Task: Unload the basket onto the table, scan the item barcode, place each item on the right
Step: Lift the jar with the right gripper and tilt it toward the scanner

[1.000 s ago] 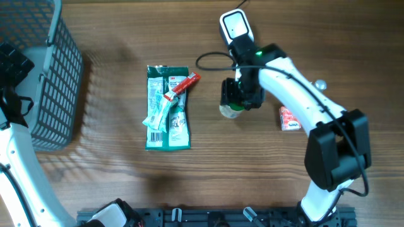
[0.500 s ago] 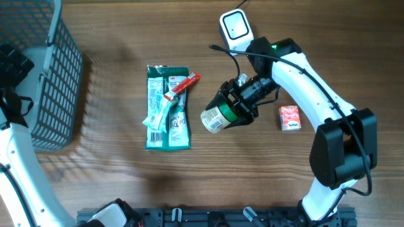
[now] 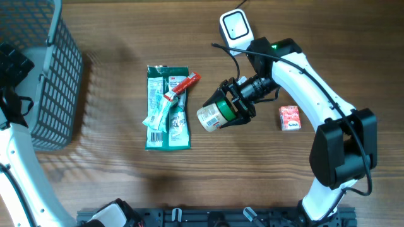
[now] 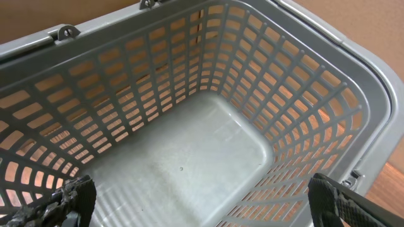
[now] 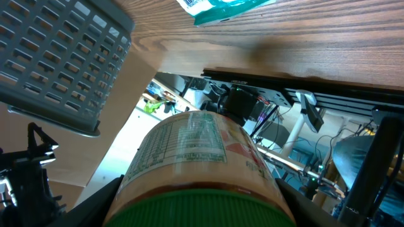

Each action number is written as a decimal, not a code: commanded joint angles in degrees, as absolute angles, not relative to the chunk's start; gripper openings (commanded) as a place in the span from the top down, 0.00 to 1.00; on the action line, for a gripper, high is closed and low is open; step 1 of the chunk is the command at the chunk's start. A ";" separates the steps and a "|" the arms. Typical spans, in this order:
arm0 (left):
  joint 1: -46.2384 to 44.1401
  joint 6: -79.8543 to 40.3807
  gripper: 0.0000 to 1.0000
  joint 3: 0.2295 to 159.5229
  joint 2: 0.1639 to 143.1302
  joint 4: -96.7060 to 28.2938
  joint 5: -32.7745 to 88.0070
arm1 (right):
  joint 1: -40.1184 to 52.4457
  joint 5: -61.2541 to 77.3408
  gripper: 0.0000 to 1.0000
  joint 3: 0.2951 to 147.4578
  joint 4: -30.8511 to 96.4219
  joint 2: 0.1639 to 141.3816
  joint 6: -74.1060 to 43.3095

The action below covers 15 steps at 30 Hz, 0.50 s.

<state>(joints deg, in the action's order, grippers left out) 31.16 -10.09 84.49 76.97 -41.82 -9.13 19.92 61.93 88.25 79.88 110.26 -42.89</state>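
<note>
The item is a jar [image 3: 211, 116] with a green lid and a printed label. It hangs on its side above the middle of the table, bottom pointing left. My right gripper [image 3: 235, 107] is shut on it at the lid end. In the right wrist view the jar [image 5: 196, 157] fills the frame between my two fingers [image 5: 95, 205], with a nutrition table facing the camera; no barcode shows. The white scanner [image 3: 235, 25] stands at the back edge, behind the jar. My left gripper [image 4: 205, 202] hangs open over the grey basket [image 4: 372, 69], holding nothing.
A green packet [image 3: 167, 107] lies left of the jar with a red stick pack [image 3: 183, 85] across it. A small red and white box [image 3: 290, 118] sits to the right. The basket [image 3: 57, 75] stands at the far left.
The right gripper has swung the jar from upright near the scanner onto its side and carried it leftward and nearer. The left arm has not moved.
</note>
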 commanded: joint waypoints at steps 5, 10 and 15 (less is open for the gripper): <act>31.40 -9.02 0.00 84.82 76.88 -41.69 -8.84 | 19.79 64.23 0.53 89.34 79.46 108.47 -43.72; 31.40 -9.02 0.00 84.82 76.88 -41.67 -8.84 | 19.79 51.77 0.53 89.34 74.89 108.47 -47.13; 31.40 -9.02 0.00 84.82 76.88 -41.69 -8.84 | 19.81 29.93 0.54 89.34 68.75 108.47 -46.44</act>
